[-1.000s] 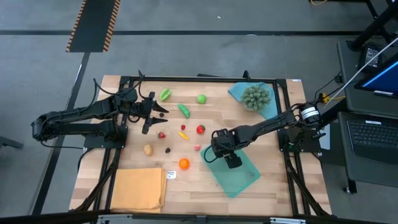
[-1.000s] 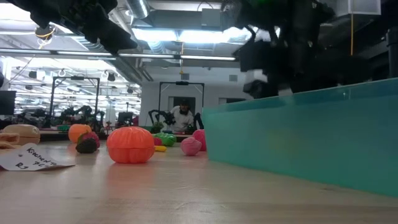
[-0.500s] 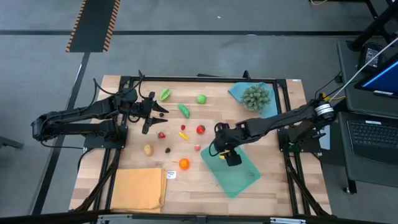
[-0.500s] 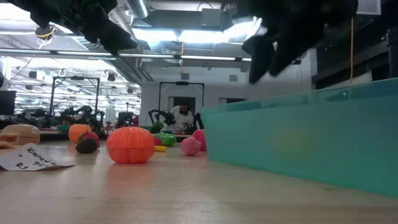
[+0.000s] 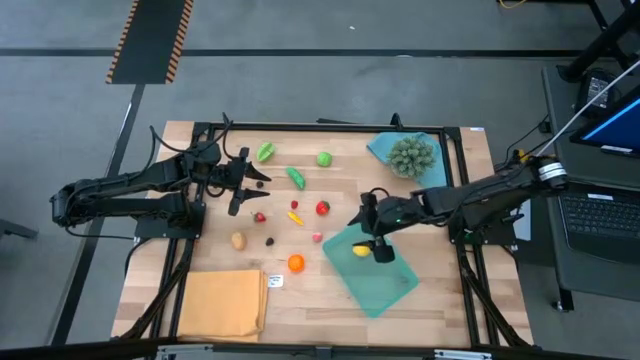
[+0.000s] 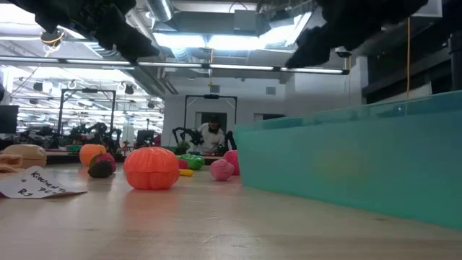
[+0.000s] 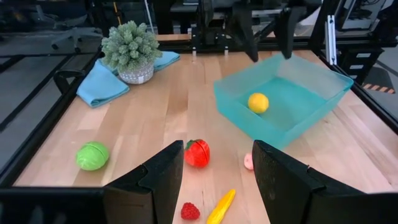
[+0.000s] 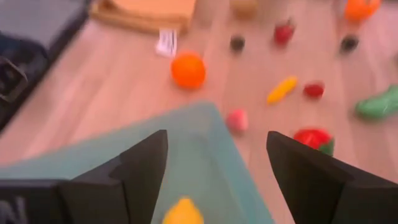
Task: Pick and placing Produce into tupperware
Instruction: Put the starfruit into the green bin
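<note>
Wood table mid-frame: my right gripper (image 5: 372, 228) hangs w/ fingers apart over tub (image 5: 398, 282), lemon (image 5: 361, 250) inside at its upper-left end, so drop looks done; next, pink piece (image 5: 317, 238).

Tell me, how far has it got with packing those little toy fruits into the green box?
Barely started. One yellow piece already lies in the teal tupperware. Nothing is in hand: the right pincer hangs open and empty over the box, and the left pincer waits open at the table's far left. Everything else is left on the wood, including the orange, the strawberry and the green pieces.
</note>
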Controlling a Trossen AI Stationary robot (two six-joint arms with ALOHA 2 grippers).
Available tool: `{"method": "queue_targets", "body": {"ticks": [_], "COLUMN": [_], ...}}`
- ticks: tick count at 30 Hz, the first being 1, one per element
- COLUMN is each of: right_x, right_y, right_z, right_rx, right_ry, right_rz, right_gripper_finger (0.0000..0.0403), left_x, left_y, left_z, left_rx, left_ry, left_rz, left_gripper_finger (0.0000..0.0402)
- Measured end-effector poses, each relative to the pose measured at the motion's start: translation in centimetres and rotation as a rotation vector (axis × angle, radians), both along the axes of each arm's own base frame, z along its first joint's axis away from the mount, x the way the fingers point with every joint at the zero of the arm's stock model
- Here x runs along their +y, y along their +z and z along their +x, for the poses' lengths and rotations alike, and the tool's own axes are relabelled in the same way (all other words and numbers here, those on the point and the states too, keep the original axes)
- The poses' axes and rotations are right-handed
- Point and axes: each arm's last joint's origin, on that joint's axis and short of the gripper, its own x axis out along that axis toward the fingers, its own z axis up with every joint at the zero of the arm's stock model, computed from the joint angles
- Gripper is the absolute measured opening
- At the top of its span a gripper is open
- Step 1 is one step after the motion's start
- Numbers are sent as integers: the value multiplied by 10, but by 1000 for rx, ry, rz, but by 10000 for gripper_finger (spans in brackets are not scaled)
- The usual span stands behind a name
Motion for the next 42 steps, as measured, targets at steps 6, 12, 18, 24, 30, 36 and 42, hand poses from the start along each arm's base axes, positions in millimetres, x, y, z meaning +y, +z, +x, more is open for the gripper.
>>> {"method": "queue_targets", "body": {"ticks": [6, 12, 18, 24, 30, 36, 42], "right_x": [-7, -22, -32, -35, -44, -52, -59], "right_y": [-2, -28, -31, -31, -31, -31, -31], "right_z": [-9, -14, -18, -17, -17, -17, -17], "right_rx": [-215, -318, -427, -435, -436, -436, -436], "right_ry": [-4, -59, -101, -110, -228, -264, -291], "right_rz": [13, 28, 40, 9, -8, -16, -23], "right_gripper_finger": [276, 276, 276, 276, 276, 276, 276], "left_x": [0, -1, 0, 5, 8, 9, 11], "left_y": [0, -10, -25, -35, -38, -38, -38], "left_z": [0, 2, 2, 0, -1, -2, -3], "left_rx": [-1, 0, -16, 26, 42, 43, 50], "left_ry": [0, -11, 39, 211, 330, 417, 460], "left_rz": [2, -4, 15, 41, 32, 12, 22], "left_gripper_finger": [185, 185, 185, 185, 185, 185, 185]}}
